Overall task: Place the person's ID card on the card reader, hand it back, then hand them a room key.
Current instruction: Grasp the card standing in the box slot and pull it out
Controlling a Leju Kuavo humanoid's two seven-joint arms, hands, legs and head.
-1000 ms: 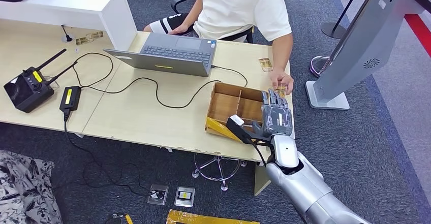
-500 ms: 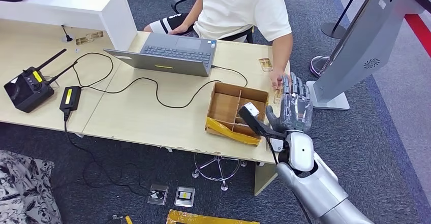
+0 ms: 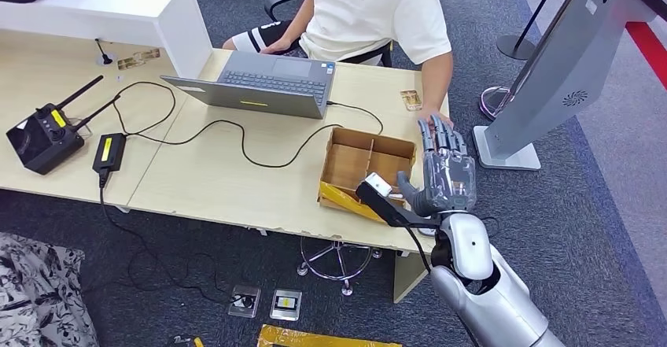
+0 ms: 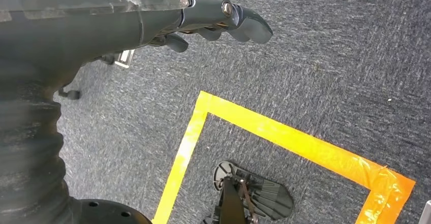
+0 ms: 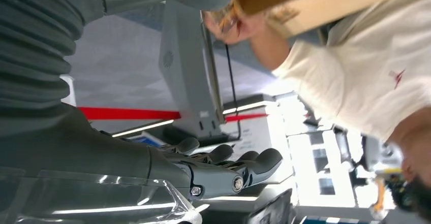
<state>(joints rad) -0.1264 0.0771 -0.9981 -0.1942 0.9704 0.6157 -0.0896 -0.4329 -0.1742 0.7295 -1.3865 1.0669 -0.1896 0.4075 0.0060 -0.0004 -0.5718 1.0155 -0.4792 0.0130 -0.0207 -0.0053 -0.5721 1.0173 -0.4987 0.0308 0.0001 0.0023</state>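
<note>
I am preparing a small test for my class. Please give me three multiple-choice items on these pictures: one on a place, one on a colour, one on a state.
1. The wooden box stands: A) on the white shelf; B) at the desk's right end; C) under a chair.
2. The tape in the left wrist view is: A) blue; B) yellow; C) green.
3. The laptop is: A) open; B) closed; C) face down.
B: the right hand is raised beside it there. B: yellow strips on grey carpet. A: its keyboard shows.
</note>
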